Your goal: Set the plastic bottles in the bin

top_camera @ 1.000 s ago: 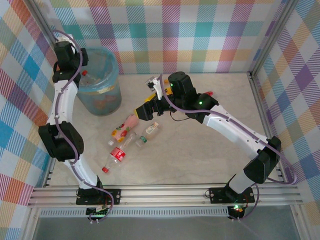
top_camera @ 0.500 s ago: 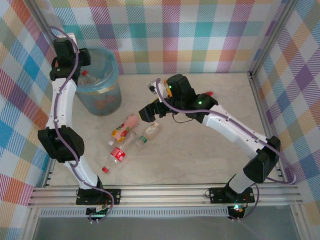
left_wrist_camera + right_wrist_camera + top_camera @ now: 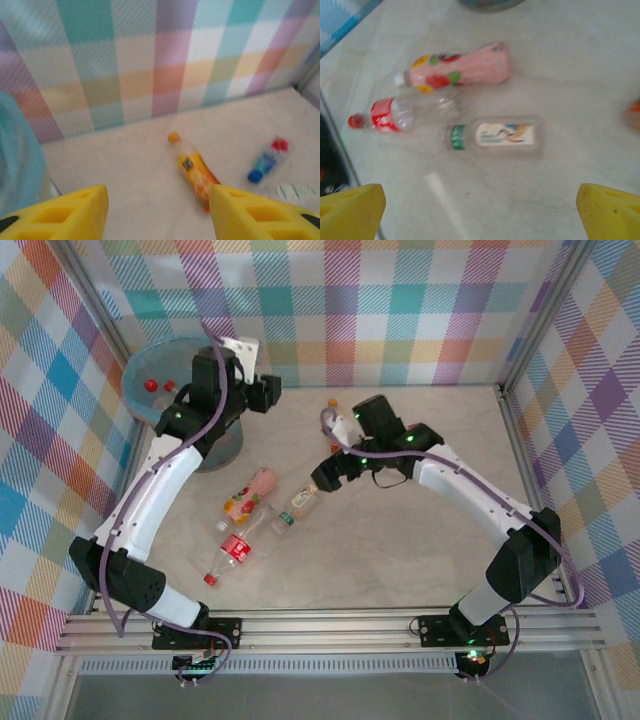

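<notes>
Bottles on table [image 3: 430,540]: green-white bottle [image 3: 495,136] mid-table beside pink bottle [image 3: 460,70] & red-label bottle [image 3: 390,114]; orange bottle [image 3: 195,172] & blue bottle [image 3: 265,162] nr back edge. Prob. light, thin, slick, will roll, so grab across the body. Bin [image 3: 180,410] at back-left corner. Right gripper [image 3: 480,200] over the mid-table bottles, jaws wide, empty; left gripper [image 3: 159,200] parted, empty.

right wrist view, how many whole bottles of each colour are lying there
pink bottle: 1
clear bottle with red label: 1
clear bottle with green-white label: 1
total: 3
</notes>
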Controlling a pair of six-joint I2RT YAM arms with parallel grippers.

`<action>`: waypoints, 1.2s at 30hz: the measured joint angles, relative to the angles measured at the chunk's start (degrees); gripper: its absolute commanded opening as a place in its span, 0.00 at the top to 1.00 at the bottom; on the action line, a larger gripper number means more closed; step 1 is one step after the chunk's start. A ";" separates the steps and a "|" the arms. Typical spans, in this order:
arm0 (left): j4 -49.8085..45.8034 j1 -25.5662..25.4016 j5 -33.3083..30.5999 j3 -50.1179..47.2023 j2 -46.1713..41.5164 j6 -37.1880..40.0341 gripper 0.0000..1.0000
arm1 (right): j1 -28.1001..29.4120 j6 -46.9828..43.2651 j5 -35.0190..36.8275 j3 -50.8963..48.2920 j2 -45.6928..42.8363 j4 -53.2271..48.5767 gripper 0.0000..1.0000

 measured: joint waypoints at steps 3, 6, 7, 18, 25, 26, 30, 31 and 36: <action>-2.27 -0.90 -1.18 -6.10 -3.54 -1.73 0.42 | 4.44 -0.42 -1.31 -0.90 1.77 2.36 0.04; -5.20 -0.90 -6.21 -10.97 -7.72 -3.74 0.39 | 9.53 -1.44 -2.47 -0.94 4.79 5.60 0.04; -6.29 -0.87 -8.48 -12.37 -9.44 -4.33 0.39 | 11.47 -2.60 -2.47 -1.07 6.05 6.69 0.03; -14.62 10.45 -19.26 -18.16 -23.04 -10.51 0.35 | 21.84 -26.84 -1.07 -4.63 13.64 17.68 0.02; -15.67 16.59 -14.36 -21.59 -24.50 -12.98 0.35 | 21.92 -42.93 0.24 0.11 22.01 19.23 0.09; -15.87 16.74 -13.81 -21.92 -24.57 -13.16 0.35 | 21.97 -44.37 0.57 1.16 23.19 18.93 0.09; -16.57 16.92 -11.67 -23.02 -24.90 -13.55 0.35 | 22.45 -49.81 2.40 5.35 27.63 18.10 0.10; -16.52 16.92 -11.23 -23.15 -25.07 -13.62 0.35 | 22.69 -50.88 3.08 6.32 28.57 17.88 0.11; -16.59 17.22 -10.23 -23.26 -26.45 -13.64 0.35 | 23.93 -54.71 5.20 9.07 32.15 17.33 0.17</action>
